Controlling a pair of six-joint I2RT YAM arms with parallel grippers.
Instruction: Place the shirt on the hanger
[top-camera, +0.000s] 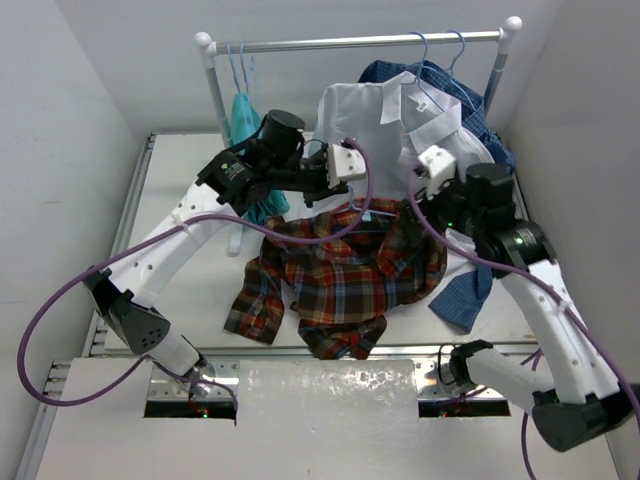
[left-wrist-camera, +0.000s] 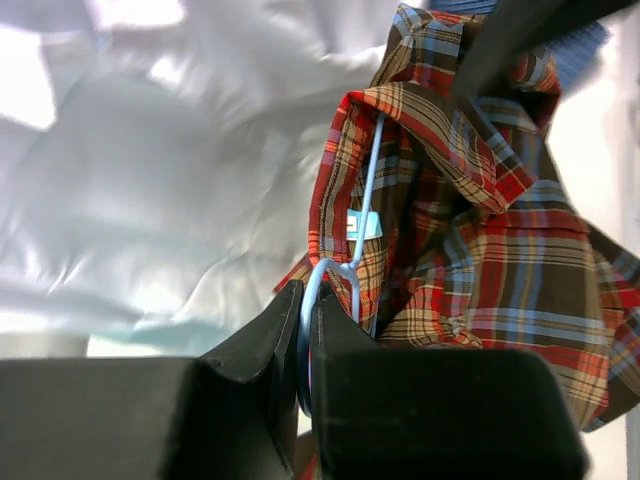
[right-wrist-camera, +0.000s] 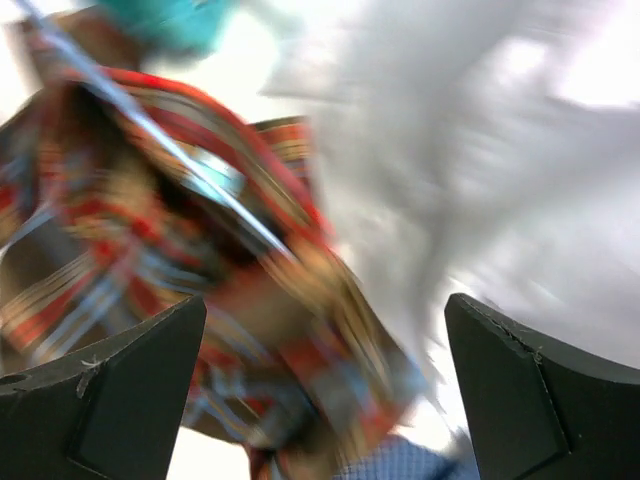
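Observation:
The plaid shirt (top-camera: 340, 275) hangs spread over the table, its collar lifted at the back. The pale-blue wire hanger (top-camera: 372, 213) sits inside the collar. In the left wrist view its wire (left-wrist-camera: 369, 190) runs down into the plaid shirt (left-wrist-camera: 480, 260). My left gripper (left-wrist-camera: 308, 305) is shut on the hanger's hook; in the top view it (top-camera: 325, 192) is at the collar's left. My right gripper (top-camera: 422, 200) is at the collar's right. In the blurred right wrist view it (right-wrist-camera: 320, 390) is open and empty, with the shirt (right-wrist-camera: 150, 250) and hanger wire (right-wrist-camera: 170, 140) beyond its fingers.
A white shirt (top-camera: 400, 120) and a blue checked shirt (top-camera: 470, 290) hang from the rail (top-camera: 350, 42) just behind and to the right. A teal garment (top-camera: 245, 120) and spare hangers (top-camera: 240, 65) hang at the rail's left. The table's front edge is near the shirt's hem.

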